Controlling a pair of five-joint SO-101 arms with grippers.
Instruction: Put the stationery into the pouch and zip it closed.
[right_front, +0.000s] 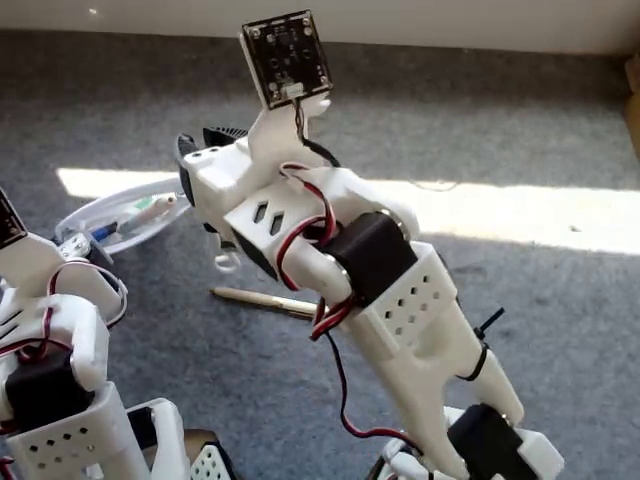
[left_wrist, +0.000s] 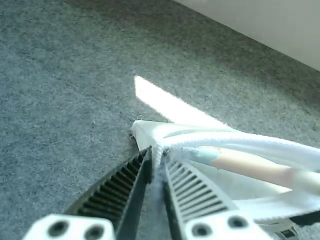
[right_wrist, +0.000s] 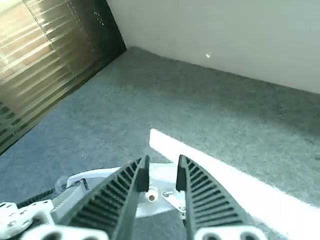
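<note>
The white pouch (right_front: 118, 222) is held up over the grey carpet at the left, its mouth open with several pens inside. A beige pen (right_front: 262, 298) lies on the carpet outside it, under the right arm. My left gripper (left_wrist: 157, 156) is shut on the pouch's (left_wrist: 240, 150) end seam; a beige and pale blue pen (left_wrist: 250, 167) shows inside. My right gripper (right_wrist: 162, 172) is over the pouch's (right_wrist: 107, 176) other end, its fingers part open, not yet on the small zip pull (right_wrist: 151, 196). In the high view the right gripper (right_front: 212, 225) hides that end, and a white ring (right_front: 228, 263) hangs under it.
A bright strip of sunlight (right_front: 520, 215) crosses the carpet behind the arms. A pale wall (right_wrist: 225, 35) and slatted blinds (right_wrist: 45, 55) bound the far side. Open carpet lies to the right of the right arm.
</note>
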